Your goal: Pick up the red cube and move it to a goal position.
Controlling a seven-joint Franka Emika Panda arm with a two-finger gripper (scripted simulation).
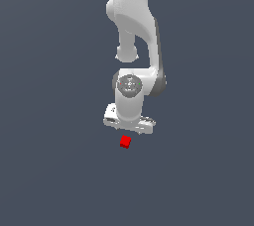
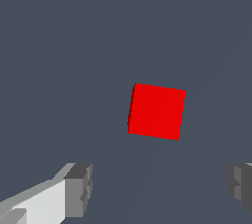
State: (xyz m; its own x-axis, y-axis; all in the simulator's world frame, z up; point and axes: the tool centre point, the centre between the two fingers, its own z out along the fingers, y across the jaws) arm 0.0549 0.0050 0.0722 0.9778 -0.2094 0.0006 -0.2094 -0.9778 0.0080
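Observation:
The red cube (image 1: 125, 142) is small and plain and lies on the flat dark grey surface. The white gripper (image 1: 128, 129) hangs just above it, slightly toward the exterior view's right. In the wrist view the cube (image 2: 156, 111) shows whole, slightly rotated, and lies ahead of the gripper (image 2: 159, 187) rather than between its fingers. The two grey fingertips (image 2: 78, 191) stand wide apart. The gripper is open and holds nothing. It does not touch the cube.
The white arm (image 1: 134, 27) comes down from the top of the exterior view. A plain dark grey surface (image 1: 49, 170) lies all around the cube. No goal marker shows.

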